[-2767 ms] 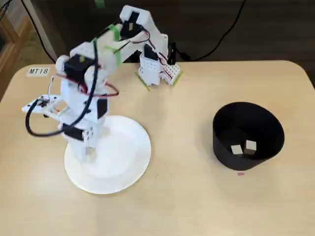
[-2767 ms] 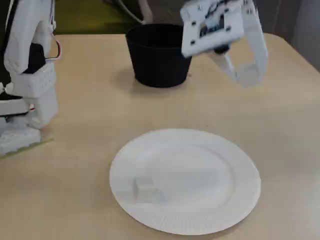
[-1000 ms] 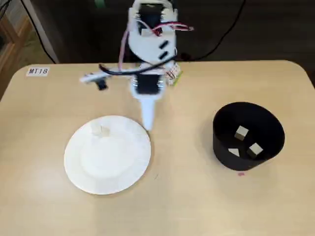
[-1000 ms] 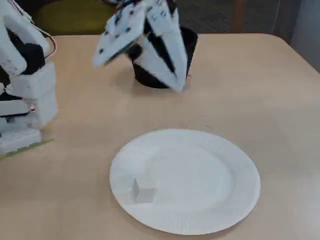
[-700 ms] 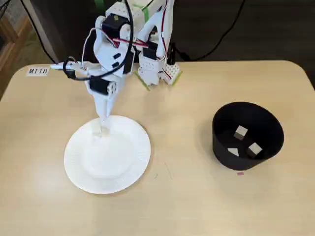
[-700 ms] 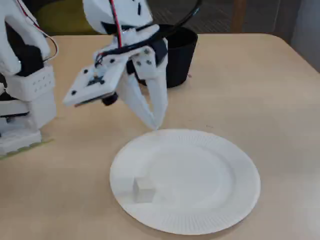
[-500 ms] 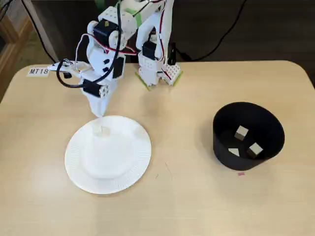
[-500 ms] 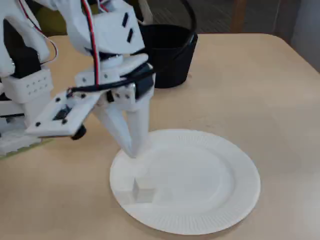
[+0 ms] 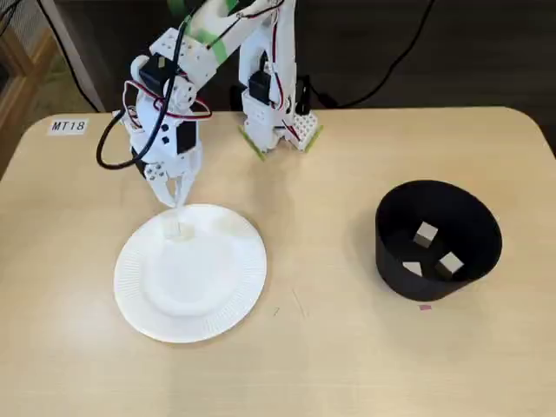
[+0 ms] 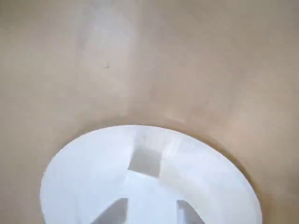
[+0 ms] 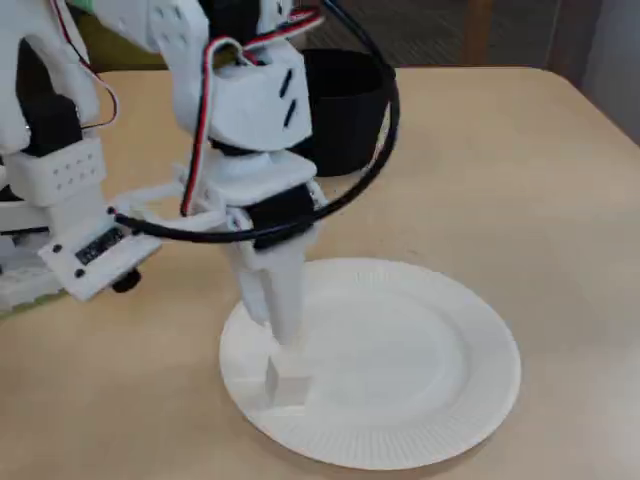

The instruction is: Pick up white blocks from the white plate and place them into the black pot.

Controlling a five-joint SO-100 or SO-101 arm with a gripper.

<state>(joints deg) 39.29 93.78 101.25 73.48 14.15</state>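
jaws (image 11: 283, 340) lowered over plate's white block (image 11: 289, 383) | parted | black pot (image 9: 439, 241) well apart

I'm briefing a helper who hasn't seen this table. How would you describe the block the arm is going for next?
Find the white plate on the wooden table, left of the black pot in a fixed view. Near the plate's rim closest to the arm sits one small white block, right below the gripper. It is the only block on the plate; the others lie inside the pot.

I have the arm folded forward from its base at the desk's far edge, wrist pitched straight down, the hand (image 9: 176, 206) pointing at the desk, fingers (image 11: 285, 300) slightly parted.
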